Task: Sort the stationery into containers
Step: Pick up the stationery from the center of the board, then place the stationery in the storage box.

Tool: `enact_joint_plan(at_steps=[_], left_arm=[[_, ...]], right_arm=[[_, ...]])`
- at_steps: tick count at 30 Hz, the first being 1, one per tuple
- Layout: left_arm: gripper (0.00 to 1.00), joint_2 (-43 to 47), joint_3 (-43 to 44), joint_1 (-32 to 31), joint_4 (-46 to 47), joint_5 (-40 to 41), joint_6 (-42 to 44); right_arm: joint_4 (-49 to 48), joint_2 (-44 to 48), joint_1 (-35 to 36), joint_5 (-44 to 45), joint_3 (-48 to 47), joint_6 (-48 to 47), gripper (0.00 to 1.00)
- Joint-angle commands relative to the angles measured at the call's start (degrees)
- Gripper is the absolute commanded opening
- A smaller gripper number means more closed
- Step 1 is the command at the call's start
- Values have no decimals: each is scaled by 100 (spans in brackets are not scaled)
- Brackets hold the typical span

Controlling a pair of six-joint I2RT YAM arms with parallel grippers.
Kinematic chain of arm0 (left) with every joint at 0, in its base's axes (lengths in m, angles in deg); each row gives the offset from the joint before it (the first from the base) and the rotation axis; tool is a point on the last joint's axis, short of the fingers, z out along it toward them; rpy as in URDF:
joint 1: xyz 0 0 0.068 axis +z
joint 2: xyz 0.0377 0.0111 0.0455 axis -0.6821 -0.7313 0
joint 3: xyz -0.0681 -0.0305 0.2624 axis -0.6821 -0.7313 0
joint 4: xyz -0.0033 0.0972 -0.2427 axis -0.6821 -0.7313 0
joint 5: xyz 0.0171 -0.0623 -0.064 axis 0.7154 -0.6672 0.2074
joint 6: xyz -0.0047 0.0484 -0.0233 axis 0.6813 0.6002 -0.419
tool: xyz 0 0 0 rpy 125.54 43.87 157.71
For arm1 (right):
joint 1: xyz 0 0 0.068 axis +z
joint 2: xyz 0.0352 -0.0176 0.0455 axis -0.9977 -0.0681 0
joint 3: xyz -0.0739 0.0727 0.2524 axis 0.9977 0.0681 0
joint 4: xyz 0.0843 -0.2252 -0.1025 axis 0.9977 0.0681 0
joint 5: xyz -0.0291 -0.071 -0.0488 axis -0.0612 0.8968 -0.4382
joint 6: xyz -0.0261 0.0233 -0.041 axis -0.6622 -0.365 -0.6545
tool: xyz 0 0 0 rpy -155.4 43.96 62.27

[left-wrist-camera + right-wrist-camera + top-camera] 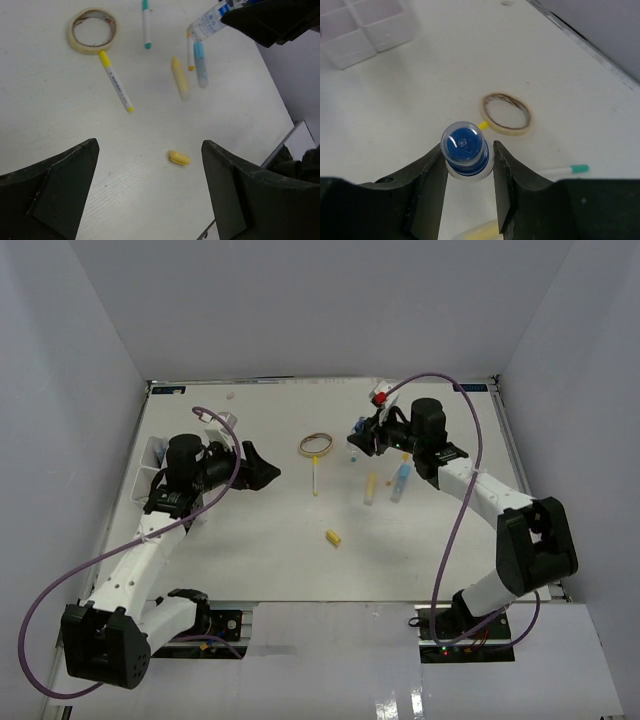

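- Pinching the small clear bottle just under its blue cap: right tool drawn in narrow, both fingers pressing against the sides.
- Looking like light, stiff plastic, round and smooth, so probably wanting to swivel or slip in a two-point pinch. Taking it at the neck, under the cap's lip, seems the safest hold.
- Sitting over the far right part of the table, tilted in the left wrist view. Lifted clear, not touching down.
- Lying close by it: a blue pen, a yellow stick and a teal-tipped pen, all thin and apt to roll.
- Resting flat a little further out, the tape ring, with a yellow marker touching its rim.
- Hovering wide open and gripping nothing, left tool, off to the left of the yellow eraser piece.
- Waiting well apart at the far left, the white tray, its square compartments facing up.
- Looking white, flat and matte, with pale walls closing in three sides and leaving modest room for swinging across.
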Motion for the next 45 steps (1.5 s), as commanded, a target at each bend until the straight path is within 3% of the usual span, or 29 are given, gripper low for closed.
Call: enact_joint_plan(at_steps=[1, 6, 9, 17, 28, 34, 39, 45], left_arm=[[93, 377, 209, -300, 307, -898, 364], [88, 782, 376, -757, 316, -1039, 522], [81, 1054, 473, -960, 316, -1065, 619], [73, 1126, 728, -1574, 307, -1154, 830], [69, 642, 895, -2481, 316, -178, 1586], [54, 422, 957, -2595, 535, 147, 1709], [45, 282, 957, -2604, 667, 16, 1657], [41, 167, 878, -2630, 659, -248, 1621]], right_arm=[[947, 557, 496, -1221, -56, -506, 14], [1844, 1067, 1234, -1706, -205, -787, 15], [2003, 1226, 1578, -1723, -258, -840, 15], [2170, 1252, 2080, -1829, -442, -717, 15], [2214, 1217, 2141, -1943, -531, -664, 15], [2214, 1208, 2150, -2031, -539, -664, 15], [2162, 1208, 2150, -2049, -469, -656, 15], [2126, 1191, 2159, -2031, -452, -655, 15]])
